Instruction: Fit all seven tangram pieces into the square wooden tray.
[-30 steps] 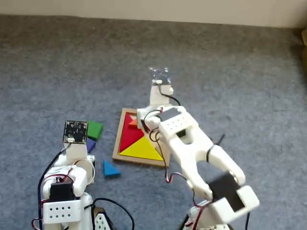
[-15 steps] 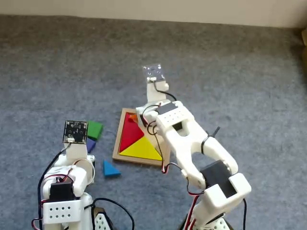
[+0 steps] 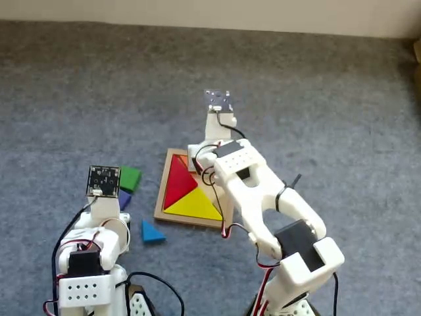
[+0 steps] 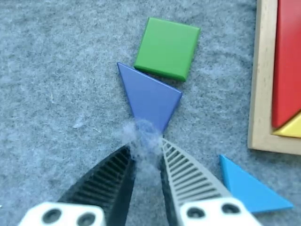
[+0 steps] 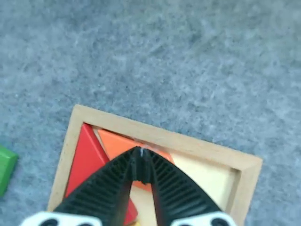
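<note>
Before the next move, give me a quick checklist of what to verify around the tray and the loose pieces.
1. Right pincer empty: ok, shut above the orange piece.
2. Orange piece lying flat: cannot tell.
3. Bare room in tray: ok, beside the orange piece.
4. All pieces in: not ok; green square, dark blue triangle, light blue triangle on the carpet.
5. Left pincer near dark blue triangle: ok, at its tip.

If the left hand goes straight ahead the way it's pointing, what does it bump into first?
Probably the dark blue triangle, whose corner lies just ahead of the left hand; the green square sits beyond. The hand's height is unclear.
</note>
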Controlling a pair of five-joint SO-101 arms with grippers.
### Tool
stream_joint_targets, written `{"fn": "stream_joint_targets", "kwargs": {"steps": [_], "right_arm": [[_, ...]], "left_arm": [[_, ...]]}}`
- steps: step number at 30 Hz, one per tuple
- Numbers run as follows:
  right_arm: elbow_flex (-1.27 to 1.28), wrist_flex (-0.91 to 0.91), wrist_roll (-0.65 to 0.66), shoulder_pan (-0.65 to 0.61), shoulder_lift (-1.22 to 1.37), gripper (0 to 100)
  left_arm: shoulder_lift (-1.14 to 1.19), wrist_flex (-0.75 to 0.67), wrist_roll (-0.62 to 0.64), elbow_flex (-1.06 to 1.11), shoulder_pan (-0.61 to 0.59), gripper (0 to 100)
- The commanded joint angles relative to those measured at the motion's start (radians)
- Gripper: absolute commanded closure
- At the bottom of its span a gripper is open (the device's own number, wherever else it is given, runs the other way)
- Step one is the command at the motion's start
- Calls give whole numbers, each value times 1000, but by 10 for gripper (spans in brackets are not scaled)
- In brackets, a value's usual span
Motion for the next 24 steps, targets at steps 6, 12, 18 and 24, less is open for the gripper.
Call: {"fn": "stream_joint_targets", "kwargs": {"steps": [6, 12, 18, 24], "right_arm": [[1, 56, -11, 8, -93, 994], [4, 67, -11, -2, -38, 994], [-16, 51, -9, -59, 65, 994], [-47, 44, -8, -96, 64, 994]], "left_arm": [[-8, -14, -3, 27, 10, 923], [-8, -14, -3, 27, 10, 923], [-8, -14, -3, 27, 10, 923], [-8, -14, -3, 27, 10, 923]]}}
